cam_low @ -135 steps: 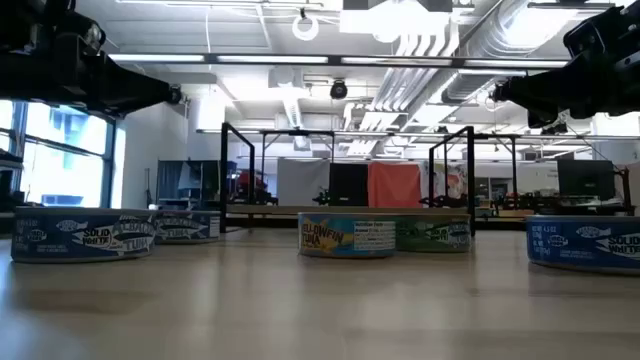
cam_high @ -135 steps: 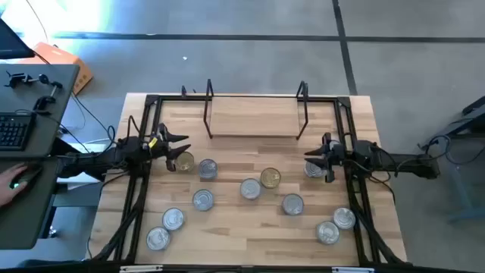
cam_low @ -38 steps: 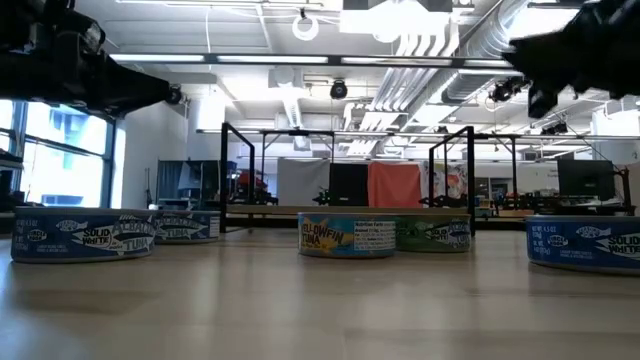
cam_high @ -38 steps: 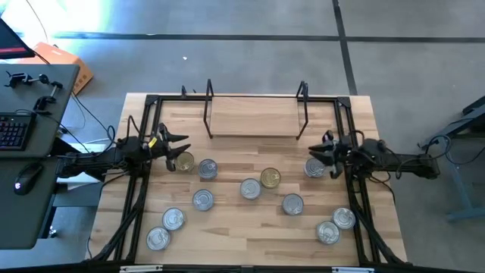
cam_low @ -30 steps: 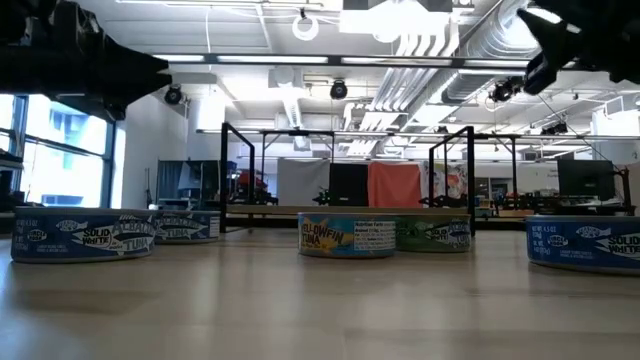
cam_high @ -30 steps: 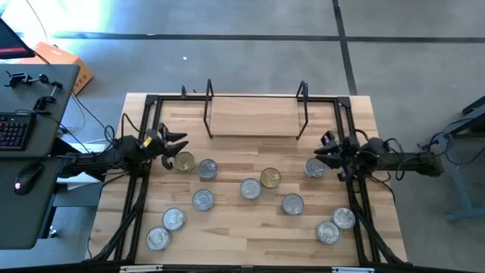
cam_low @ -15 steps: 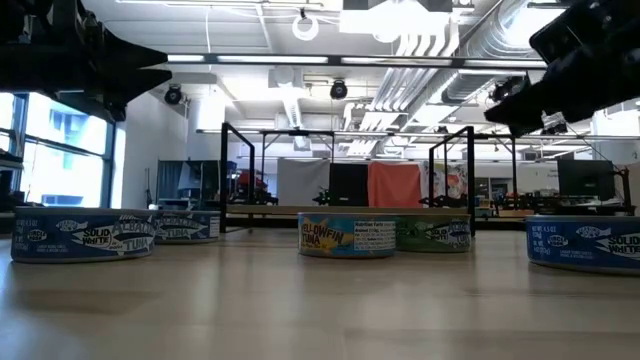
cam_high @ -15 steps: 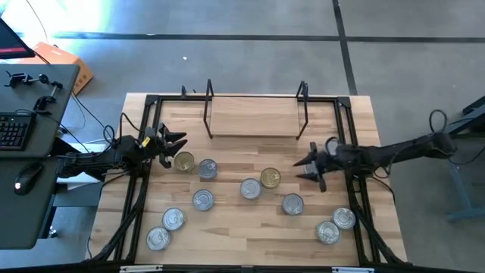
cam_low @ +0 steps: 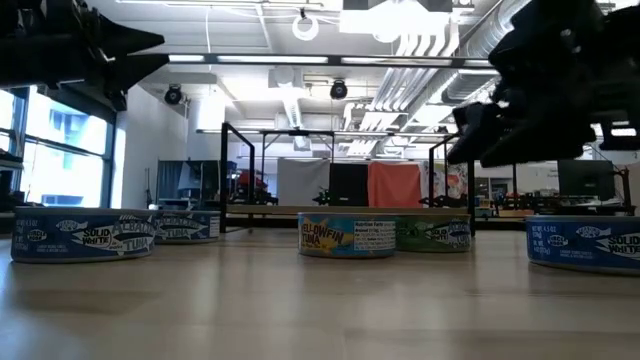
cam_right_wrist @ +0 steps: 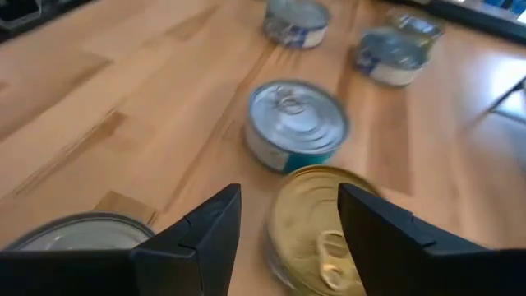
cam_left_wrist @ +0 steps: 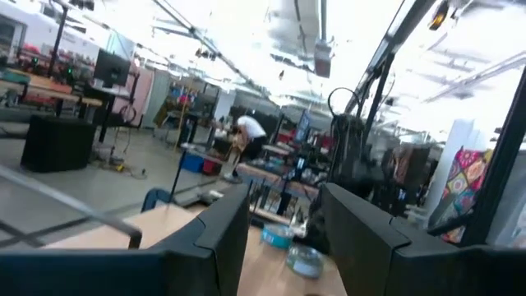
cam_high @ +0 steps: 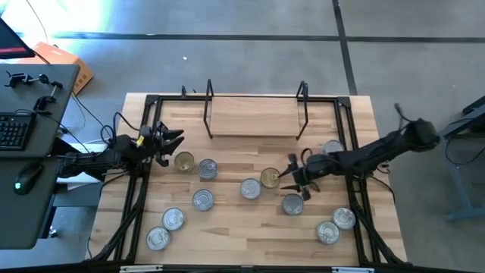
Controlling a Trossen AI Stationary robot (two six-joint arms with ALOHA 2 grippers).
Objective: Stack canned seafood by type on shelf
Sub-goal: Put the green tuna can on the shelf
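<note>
Step in hand: approach for first pick. Right gripper (cam_high: 291, 179) fingers spread, empty, at 3 o'clock of gold-topped tin (cam_high: 270, 177), mid-table. Shelf (cam_high: 254, 117) at 12 o'clock, bare. Next: descend, straddle tin, clench. Left gripper (cam_high: 171, 144) spread, empty, waiting above gold tin (cam_high: 184, 161).

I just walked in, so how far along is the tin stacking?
Nothing done: the shelf holds no tins. In hand: the open right gripper reaches toward the gold-topped tin; the left gripper waits, open. Left: every tin, like the silver one.
</note>
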